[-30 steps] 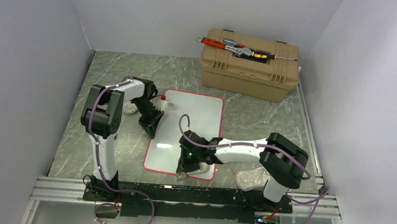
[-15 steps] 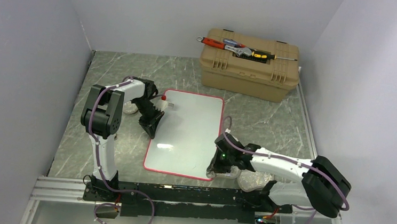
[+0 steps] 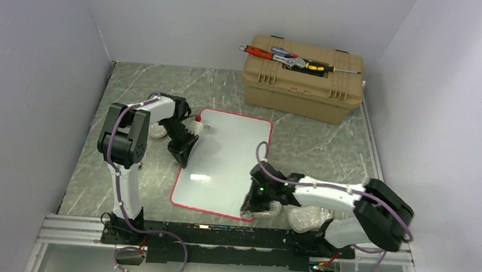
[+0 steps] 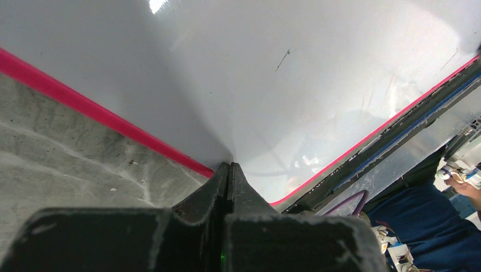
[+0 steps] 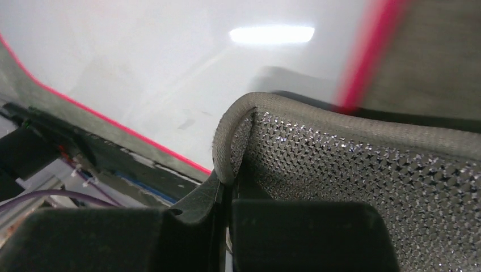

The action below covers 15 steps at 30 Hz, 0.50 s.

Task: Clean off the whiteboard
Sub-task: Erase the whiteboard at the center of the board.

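— Whiteboard (image 3: 224,154) had twisted slightly, its near edge sliding leftward on the surface (image 3: 328,149). Left pincer (image 3: 183,156)?
— Closed empty, tips at its left rim. Board looked nearly clean; one faint stroke (image 4: 283,52) remained. Right pincer (image 3: 254,205) clamped a mesh cloth (image 5: 340,170) at the near right corner.

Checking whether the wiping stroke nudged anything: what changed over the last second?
The right gripper, shut on a grey mesh pad, swept rightward off the near right corner of the whiteboard, then came partway back to its right edge. The board's near end slid slightly left. The left gripper, shut, stayed at the board's left edge; the toolbox did not move.
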### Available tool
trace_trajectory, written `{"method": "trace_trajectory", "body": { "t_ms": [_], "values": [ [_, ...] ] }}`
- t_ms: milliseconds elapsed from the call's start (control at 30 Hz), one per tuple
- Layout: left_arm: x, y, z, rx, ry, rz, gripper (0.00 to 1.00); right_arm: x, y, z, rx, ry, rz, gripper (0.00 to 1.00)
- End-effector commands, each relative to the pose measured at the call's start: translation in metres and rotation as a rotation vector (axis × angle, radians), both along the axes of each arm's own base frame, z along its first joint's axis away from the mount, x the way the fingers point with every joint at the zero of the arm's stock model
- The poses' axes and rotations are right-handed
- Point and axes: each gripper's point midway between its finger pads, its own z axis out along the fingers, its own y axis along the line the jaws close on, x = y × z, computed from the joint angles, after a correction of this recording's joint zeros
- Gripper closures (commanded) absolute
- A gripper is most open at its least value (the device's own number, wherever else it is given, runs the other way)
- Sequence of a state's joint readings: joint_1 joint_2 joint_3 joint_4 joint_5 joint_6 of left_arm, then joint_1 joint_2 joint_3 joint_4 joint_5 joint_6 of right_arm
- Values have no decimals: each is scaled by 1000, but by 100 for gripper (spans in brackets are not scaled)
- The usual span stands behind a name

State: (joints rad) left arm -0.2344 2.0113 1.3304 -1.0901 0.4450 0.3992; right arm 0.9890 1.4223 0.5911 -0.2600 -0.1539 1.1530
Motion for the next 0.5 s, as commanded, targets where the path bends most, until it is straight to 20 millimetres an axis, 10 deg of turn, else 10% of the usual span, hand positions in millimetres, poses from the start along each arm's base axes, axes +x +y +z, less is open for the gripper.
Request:
{"method": "trace_trajectory", "body": {
  "t_ms": [0,200,467],
  "values": [
    [20,4,-5,19,-100,-40,97,-29,-128,-38,-410,42,-86,100],
    [17,5,-6,21,-95,-44,97,-38,-120,-47,-349,51,-80,100],
    [17,5,-5,20,-96,-39,97,-14,-28,-55,-326,0,81,100]
  ]
}}
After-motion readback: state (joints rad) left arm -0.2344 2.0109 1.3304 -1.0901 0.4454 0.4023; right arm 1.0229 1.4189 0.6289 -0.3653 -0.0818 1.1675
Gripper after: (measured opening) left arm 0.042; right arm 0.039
